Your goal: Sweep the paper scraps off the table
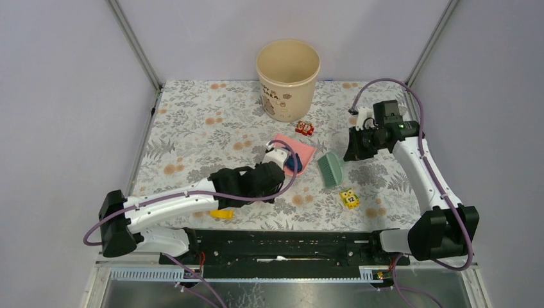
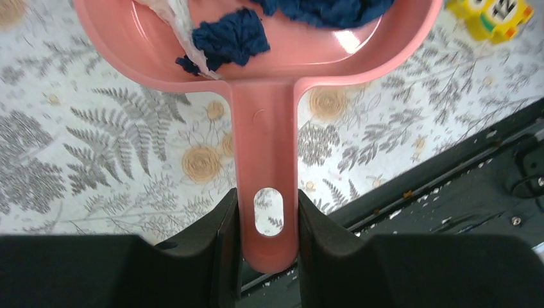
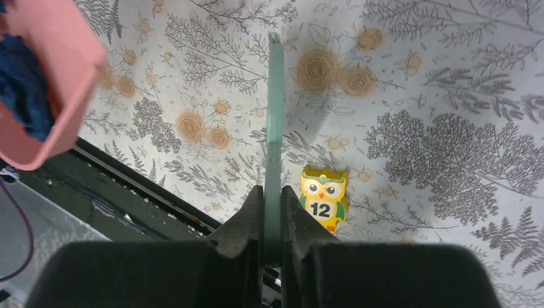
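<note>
My left gripper (image 1: 282,169) is shut on the handle (image 2: 266,147) of the pink dustpan (image 1: 304,151), fingers on both sides of the handle's end (image 2: 268,224). Dark navy paper scraps (image 2: 231,38) and a pale strip (image 2: 179,25) lie in the pan; they also show in the top view (image 1: 294,164) and the right wrist view (image 3: 22,90). My right gripper (image 1: 351,153) is shut on a green brush (image 1: 331,170), which appears edge-on between its fingers (image 3: 273,218). The brush hangs right of the pan, over the leaf-printed table (image 1: 192,122). I see no loose scraps on the cloth.
A beige bucket (image 1: 287,77) stands at the back centre. A red toy cube (image 1: 305,128) lies in front of it. A yellow owl cube (image 1: 349,199) lies under the brush (image 3: 323,199). A flat yellow piece (image 1: 222,213) lies by the near edge. A black rail (image 1: 282,244) runs along the front.
</note>
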`<state>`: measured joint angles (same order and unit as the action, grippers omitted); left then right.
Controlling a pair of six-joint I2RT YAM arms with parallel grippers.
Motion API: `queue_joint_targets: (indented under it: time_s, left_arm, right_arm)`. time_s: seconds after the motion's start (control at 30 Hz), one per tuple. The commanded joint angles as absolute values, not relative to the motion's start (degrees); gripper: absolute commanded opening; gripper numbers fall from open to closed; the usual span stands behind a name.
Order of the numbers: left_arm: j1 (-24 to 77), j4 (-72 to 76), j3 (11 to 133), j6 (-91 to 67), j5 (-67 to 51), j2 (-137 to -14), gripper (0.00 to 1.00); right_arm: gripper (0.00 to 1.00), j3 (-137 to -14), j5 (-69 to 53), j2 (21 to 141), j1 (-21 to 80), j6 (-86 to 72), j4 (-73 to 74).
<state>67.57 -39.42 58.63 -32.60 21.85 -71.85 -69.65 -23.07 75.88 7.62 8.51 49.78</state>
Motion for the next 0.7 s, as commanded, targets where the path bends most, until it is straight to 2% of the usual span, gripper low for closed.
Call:
queue_joint_targets:
  time_s: [0.0,0.23,0.67]
  left_arm:
    - [64.6,-40.4,66.2,-28.3,22.0,-74.4,0.00]
    - [56.5,-39.1,77.0,-23.4,15.6,-80.1,0.00]
    - [53.2,-38.7,101.0,-19.4,9.7,-95.8,0.00]
  right_arm:
    - [0.00,-67.7,-32.1,72.9,2.5,7.5,46.1]
    - [0.00,-64.1,-44.9,76.8,0.3,11.1,45.1]
    - [0.00,-56.7,-49.7,81.0,-1.3,12.6,40.2]
